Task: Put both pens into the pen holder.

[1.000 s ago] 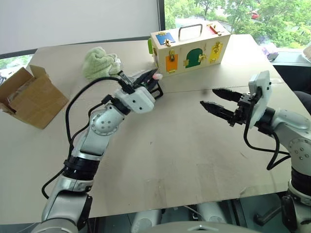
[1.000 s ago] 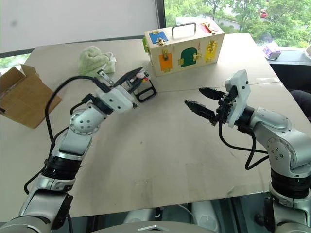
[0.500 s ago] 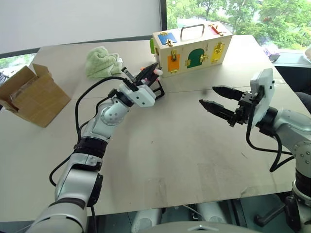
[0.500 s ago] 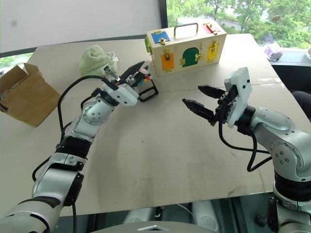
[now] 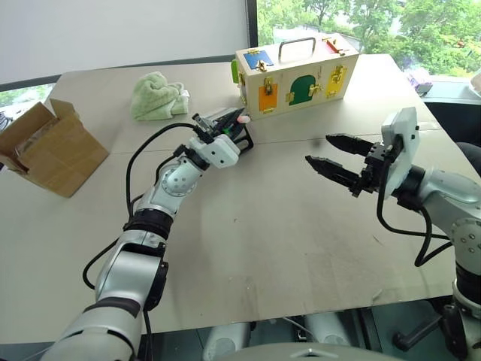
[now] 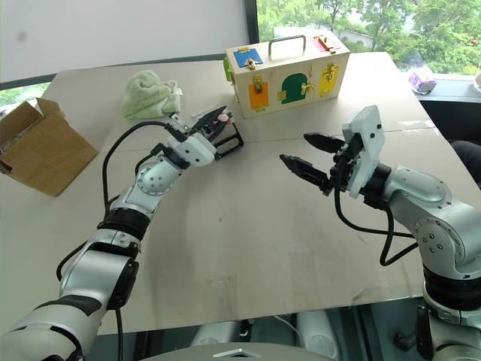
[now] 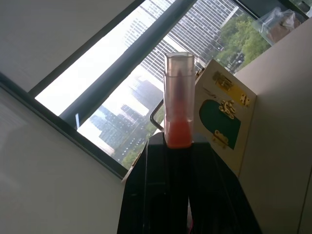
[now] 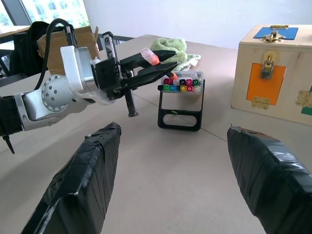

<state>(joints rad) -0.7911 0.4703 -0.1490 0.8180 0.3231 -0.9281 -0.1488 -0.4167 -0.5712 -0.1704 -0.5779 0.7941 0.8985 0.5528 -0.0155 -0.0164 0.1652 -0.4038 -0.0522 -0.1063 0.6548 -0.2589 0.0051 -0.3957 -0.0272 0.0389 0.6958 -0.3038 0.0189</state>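
The orange-capped pen (image 8: pixel 150 56) is clamped between the closed fingers of the left gripper (image 8: pixel 157 62), its cap end jutting past the tips, just above the pen holder (image 8: pixel 181 100). The holder stands on the table (image 5: pixel 285 226) near the wooden latch box (image 5: pixel 294 74) and is already packed with coloured caps. For a clean insertion, the pen is best brought upright over a free slot and lowered before release. The right gripper (image 5: pixel 337 156) is held with fingers apart and empty, well clear. Open tabletop lies before the holder; the latch box crowds the far side.
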